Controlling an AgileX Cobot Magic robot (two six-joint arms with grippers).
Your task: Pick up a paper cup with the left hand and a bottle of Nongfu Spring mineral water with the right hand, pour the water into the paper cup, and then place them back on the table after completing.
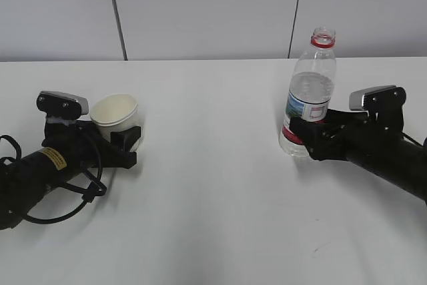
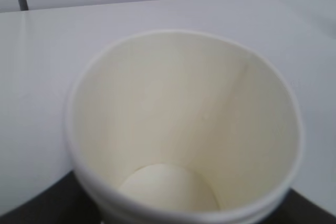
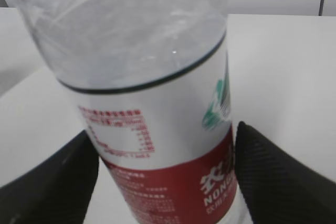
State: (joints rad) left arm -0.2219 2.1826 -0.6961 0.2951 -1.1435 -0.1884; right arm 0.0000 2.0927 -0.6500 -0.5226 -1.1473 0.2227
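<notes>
While both stand on table (image 1: 220,198), left claw (image 1: 123,139) clamped on cup (image 1: 115,115), right claw (image 1: 303,131) clamped on bottle (image 1: 308,95)

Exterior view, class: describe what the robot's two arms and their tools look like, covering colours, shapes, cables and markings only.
Both arms are black and tube-shaped, each topped near the wrist by a grey-silver block. The left hand carries a yellow label on its forearm, with loose black cables looping beside it. The right hand shows no yellow label or loose cables. In the right wrist view its tool's fingers are black with a fine textured surface.
</notes>
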